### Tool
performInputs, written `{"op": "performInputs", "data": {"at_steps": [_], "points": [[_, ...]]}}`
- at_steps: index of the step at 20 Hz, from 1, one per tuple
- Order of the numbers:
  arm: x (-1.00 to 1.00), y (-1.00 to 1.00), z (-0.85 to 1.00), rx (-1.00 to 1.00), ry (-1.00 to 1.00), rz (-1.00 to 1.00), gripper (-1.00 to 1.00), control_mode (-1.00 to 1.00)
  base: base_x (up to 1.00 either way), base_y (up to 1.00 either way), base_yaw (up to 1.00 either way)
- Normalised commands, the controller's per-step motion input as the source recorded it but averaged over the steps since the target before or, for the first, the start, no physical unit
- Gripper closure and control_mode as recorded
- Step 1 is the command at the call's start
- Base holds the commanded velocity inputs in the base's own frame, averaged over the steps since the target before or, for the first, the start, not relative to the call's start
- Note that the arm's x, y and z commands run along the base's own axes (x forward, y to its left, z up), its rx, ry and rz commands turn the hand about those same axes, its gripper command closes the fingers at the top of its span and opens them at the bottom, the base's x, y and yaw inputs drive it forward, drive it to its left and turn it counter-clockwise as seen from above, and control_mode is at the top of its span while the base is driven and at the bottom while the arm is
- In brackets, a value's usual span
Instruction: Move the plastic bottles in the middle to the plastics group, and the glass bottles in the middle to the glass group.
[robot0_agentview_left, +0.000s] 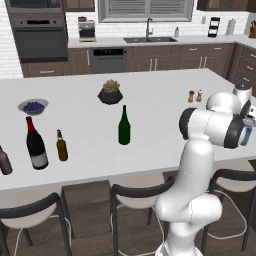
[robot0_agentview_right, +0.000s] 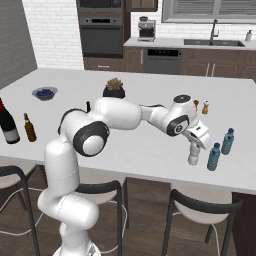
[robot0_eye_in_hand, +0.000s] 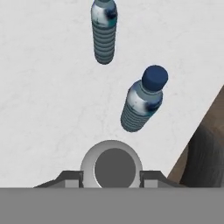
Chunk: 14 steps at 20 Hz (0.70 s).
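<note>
My gripper (robot0_agentview_right: 194, 147) is shut on the neck of the small clear plastic bottle (robot0_agentview_right: 193, 157), which stands upright near the island's right front edge. From the hand view I look down on that bottle's round top (robot0_eye_in_hand: 111, 164), with a fingertip (robot0_eye_in_hand: 70, 177) on each side. Two blue-tinted bottles of the plastics group (robot0_agentview_right: 214, 157) (robot0_agentview_right: 228, 141) stand just right of it, also the nearer one (robot0_eye_in_hand: 142, 100) and the farther one (robot0_eye_in_hand: 104, 30). The slim green wine bottle (robot0_agentview_left: 124, 127) stands mid-counter. At the left are the black wine bottle (robot0_agentview_left: 36, 145), the amber beer bottle (robot0_agentview_left: 61, 146) and a short dark brown bottle (robot0_agentview_left: 4, 161).
A potted plant (robot0_agentview_left: 110, 92), a bowl of blueberries (robot0_agentview_left: 33, 106) and two small shakers (robot0_agentview_left: 195, 96) sit farther back on the white island (robot0_agentview_left: 150, 115). Dark stools (robot0_agentview_left: 135, 200) stand along the front edge. The counter edge (robot0_eye_in_hand: 205, 118) runs close beside the blue bottles.
</note>
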Motion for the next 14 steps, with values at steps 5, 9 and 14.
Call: {"op": "performInputs", "data": {"at_steps": [5,9,14], "points": [[0.06,-0.02,-0.02,0.00,0.00,-0.03,1.00,-1.00,0.00,0.00,0.00],[0.16,0.00,-0.46,0.00,0.05,0.00,1.00,-1.00,0.00,0.00,0.00],[0.09,0.00,-0.57,0.00,0.00,0.00,1.00,-1.00,0.00,0.00,0.00]]}}
